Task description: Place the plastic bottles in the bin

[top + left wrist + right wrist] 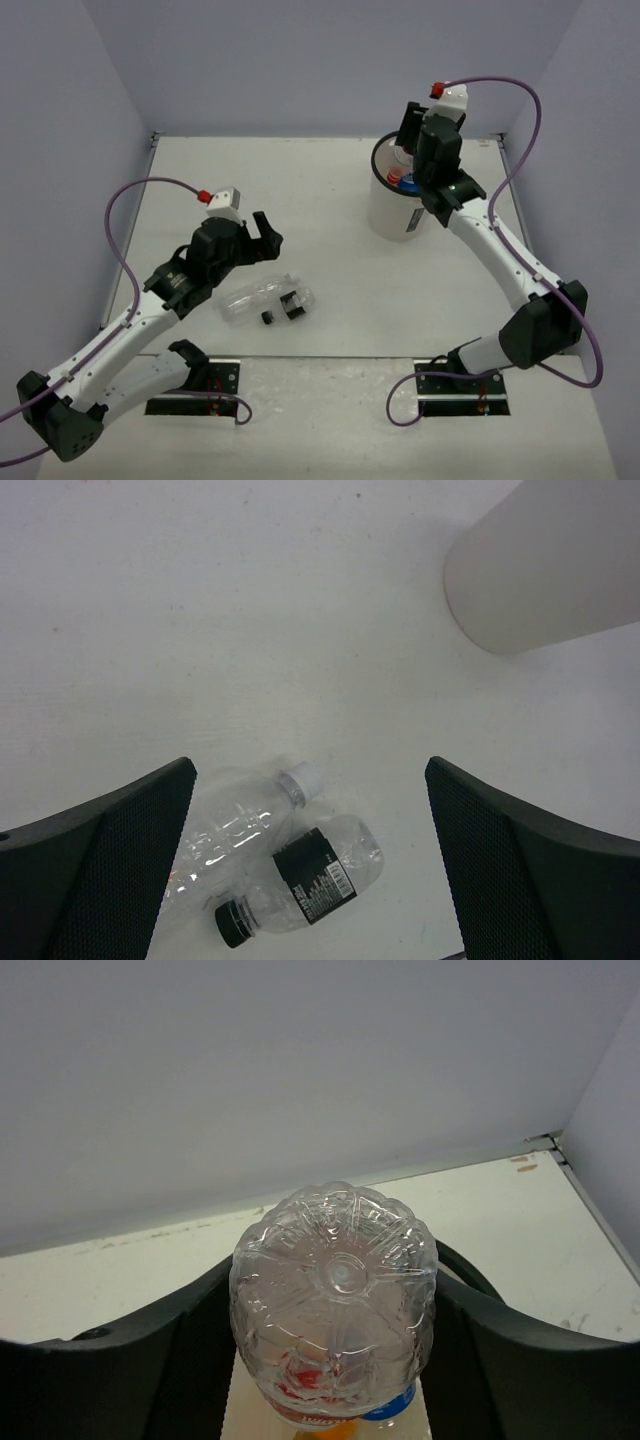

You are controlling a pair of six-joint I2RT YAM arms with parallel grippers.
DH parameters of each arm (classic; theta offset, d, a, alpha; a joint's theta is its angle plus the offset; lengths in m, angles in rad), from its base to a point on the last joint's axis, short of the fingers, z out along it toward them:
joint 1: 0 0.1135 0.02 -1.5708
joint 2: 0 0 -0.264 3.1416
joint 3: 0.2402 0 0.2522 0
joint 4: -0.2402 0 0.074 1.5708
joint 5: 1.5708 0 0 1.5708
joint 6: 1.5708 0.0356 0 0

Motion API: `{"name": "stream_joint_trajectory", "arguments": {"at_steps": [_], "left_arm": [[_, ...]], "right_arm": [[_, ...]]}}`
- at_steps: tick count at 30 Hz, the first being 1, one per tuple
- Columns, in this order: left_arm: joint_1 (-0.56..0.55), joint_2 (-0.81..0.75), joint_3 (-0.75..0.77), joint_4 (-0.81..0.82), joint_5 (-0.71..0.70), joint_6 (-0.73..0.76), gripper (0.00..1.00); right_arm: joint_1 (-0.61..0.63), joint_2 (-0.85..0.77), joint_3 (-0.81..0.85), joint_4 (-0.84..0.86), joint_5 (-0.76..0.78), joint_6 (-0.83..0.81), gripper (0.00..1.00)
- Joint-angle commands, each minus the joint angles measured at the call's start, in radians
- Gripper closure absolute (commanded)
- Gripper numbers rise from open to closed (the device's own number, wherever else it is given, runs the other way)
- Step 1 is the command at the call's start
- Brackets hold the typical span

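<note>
The right gripper (335,1360) is pinching a clear bottle (333,1280) by its sides, seemingly over the bin (392,215). The left gripper (308,770) is hovering, fingers spread, above a plain bottle (225,835) and a black-labelled bottle (310,880) lying touching on the table (330,190). Both are looking light, slippery and crushable, best grasped gently mid-body.

We log a white table (320,200). Upright on it, far right, stands the white bin (390,218). Lying left of centre, touching side by side, are the plain clear bottle (225,835) and the black-labelled bottle (315,875).
</note>
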Motion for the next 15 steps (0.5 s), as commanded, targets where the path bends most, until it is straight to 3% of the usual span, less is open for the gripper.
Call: {"name": "stream_joint_trajectory", "arguments": {"at_steps": [1,3,9,12,15], "left_arm": [[-0.004,0.004,0.007,-0.013,-0.036,-0.018,0.00],[-0.003,0.012,0.011,-0.019,-0.049,-0.019,0.00],[-0.004,0.029,0.037,-0.063,-0.090,-0.027,0.00],[-0.003,0.031,0.041,-0.083,-0.117,-0.044,0.00],[-0.003,0.032,0.038,-0.086,-0.120,-0.045,0.00]], "right_arm": [[-0.005,0.001,-0.015,0.003,0.021,0.055,0.15],[-0.005,-0.009,-0.018,-0.025,0.032,0.060,0.03],[-0.006,-0.109,-0.017,-0.044,-0.007,0.051,0.01],[-0.006,-0.195,-0.039,-0.031,-0.153,0.004,0.01],[-0.005,-0.323,-0.169,0.035,-0.498,-0.144,0.01]]}}
